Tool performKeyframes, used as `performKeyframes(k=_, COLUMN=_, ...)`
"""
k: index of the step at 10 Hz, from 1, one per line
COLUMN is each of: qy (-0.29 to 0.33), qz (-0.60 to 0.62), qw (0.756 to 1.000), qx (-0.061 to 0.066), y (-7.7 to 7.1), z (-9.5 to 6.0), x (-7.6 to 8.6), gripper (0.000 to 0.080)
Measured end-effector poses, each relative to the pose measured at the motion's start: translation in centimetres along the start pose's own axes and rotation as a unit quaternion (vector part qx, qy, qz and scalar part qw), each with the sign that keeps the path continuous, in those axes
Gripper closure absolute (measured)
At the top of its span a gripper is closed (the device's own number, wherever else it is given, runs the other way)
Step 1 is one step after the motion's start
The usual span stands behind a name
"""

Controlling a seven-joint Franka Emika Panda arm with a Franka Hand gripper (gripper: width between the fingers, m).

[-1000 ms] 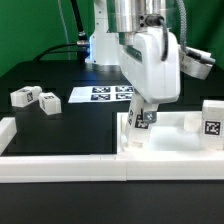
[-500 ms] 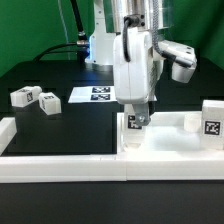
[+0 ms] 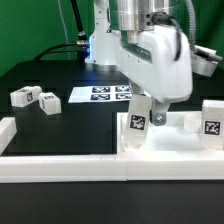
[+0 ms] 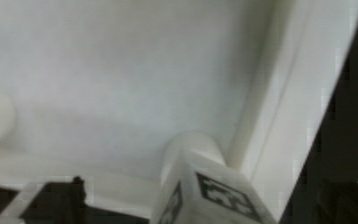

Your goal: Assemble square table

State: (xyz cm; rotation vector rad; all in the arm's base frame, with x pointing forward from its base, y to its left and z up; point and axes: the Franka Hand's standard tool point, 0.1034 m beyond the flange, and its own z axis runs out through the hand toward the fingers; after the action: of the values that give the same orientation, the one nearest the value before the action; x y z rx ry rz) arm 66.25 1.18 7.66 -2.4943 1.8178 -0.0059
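My gripper (image 3: 143,115) is open around a short white table leg (image 3: 137,123) with a black-and-white tag, standing slightly tilted over the corner of the square panel (image 3: 170,143) nearest the exterior view's left. In the wrist view the leg (image 4: 208,185) stands between my dark fingers (image 4: 59,198) against the panel (image 4: 123,70); my gripper (image 4: 202,208) is low in the picture. A second tagged leg (image 3: 212,118) stands at the panel's right side. Two more legs (image 3: 22,97) (image 3: 48,102) lie on the black table at the left.
The marker board (image 3: 108,93) lies flat behind the panel. A long low white border wall (image 3: 60,166) runs along the front, with a short end piece (image 3: 5,128) at the left. The robot base and cables stand at the back.
My wrist has swung round, first one way and then back toward the exterior view's right. The leg has been let go at the same panel corner and now leans more.
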Motion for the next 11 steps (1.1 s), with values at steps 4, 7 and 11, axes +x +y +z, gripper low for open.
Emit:
performKeyframes(k=4, qy=0.015, qz=-0.213, qw=0.977, qx=-0.011, y=-0.12, z=-0.21, x=0.31, gripper=0.0151)
performKeyframes(k=7, qy=0.030, qz=-0.378, qw=0.925, qx=-0.016, y=-0.41, z=-0.13, x=0.61, gripper=0.0151)
performKeyframes(k=11, qy=0.030, qz=-0.303, qw=0.953, qx=-0.016, y=-0.19, z=-0.11, x=0.91, gripper=0.0355)
